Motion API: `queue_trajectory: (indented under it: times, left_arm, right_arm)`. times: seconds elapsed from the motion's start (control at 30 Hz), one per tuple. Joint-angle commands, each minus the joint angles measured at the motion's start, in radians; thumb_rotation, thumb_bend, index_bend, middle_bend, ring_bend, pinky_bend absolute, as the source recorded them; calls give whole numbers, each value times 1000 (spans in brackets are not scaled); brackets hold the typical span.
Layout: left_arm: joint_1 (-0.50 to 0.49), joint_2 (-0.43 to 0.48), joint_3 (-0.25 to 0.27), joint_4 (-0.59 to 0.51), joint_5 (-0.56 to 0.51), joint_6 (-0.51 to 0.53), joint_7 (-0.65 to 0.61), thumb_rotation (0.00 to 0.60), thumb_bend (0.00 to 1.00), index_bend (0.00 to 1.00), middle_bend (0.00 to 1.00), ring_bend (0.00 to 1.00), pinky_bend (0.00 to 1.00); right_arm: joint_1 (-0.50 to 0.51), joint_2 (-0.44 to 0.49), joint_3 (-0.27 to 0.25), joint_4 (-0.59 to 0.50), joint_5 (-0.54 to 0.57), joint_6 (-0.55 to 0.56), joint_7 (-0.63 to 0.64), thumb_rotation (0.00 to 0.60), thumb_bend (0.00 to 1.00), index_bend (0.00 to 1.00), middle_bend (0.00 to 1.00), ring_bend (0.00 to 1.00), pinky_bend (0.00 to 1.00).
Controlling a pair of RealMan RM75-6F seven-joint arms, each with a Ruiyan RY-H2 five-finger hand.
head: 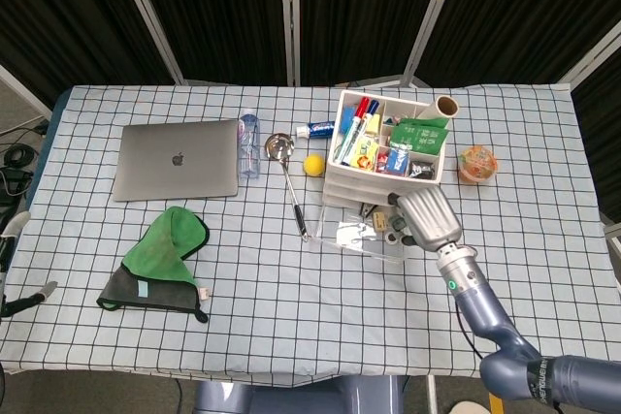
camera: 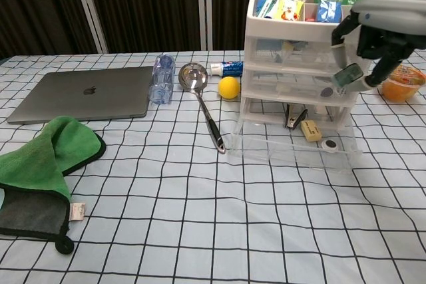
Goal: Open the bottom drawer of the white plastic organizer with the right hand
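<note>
The white plastic organizer (head: 388, 147) (camera: 299, 51) stands at the back right of the table, its top tray full of markers and packets. Its clear bottom drawer (head: 357, 236) (camera: 293, 147) is pulled out toward me, and small items lie inside it. My right hand (head: 427, 218) (camera: 381, 24) hovers at the organizer's front right corner, above the drawer's right end. Its fingers (camera: 347, 74) point down and apart and hold nothing. Only a sliver of my left hand (head: 14, 230) shows at the table's far left edge, so its fingers cannot be judged.
A closed laptop (head: 177, 159) lies at the left, with a water bottle (head: 249, 143), a ladle (head: 288, 181) and a yellow ball (head: 312, 165) between it and the organizer. A green cloth (head: 165, 259) lies at the front left. An orange cup (head: 476, 164) stands right of the organizer.
</note>
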Motion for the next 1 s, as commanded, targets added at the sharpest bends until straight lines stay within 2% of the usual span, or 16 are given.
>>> queue_trajectory:
  times: [0.03, 0.2, 0.47, 0.73, 1.0]
  left_arm:
    - [5, -1, 7, -3, 16, 12, 6, 600, 0, 0, 0, 0, 0]
    - [7, -7, 21, -8, 47, 19, 30, 600, 0, 0, 0, 0, 0]
    - [11, -18, 37, -14, 83, 28, 64, 600, 0, 0, 0, 0, 0]
    - [15, -24, 47, -18, 110, 41, 81, 600, 0, 0, 0, 0, 0]
    - [17, -25, 49, -16, 111, 40, 81, 600, 0, 0, 0, 0, 0]
  right_arm:
    - [-38, 29, -22, -6, -8, 40, -16, 600, 151, 629, 1000, 1000, 826]
    - [-108, 48, -68, 16, -16, 74, 24, 600, 151, 625, 1000, 1000, 826]
    - [-208, 24, -119, 166, -27, 71, 164, 600, 150, 620, 1000, 1000, 826]
    - [-266, -46, -139, 322, -40, 49, 260, 600, 150, 615, 1000, 1000, 826]
    - [-298, -114, -137, 445, -27, -2, 284, 600, 147, 596, 1000, 1000, 826]
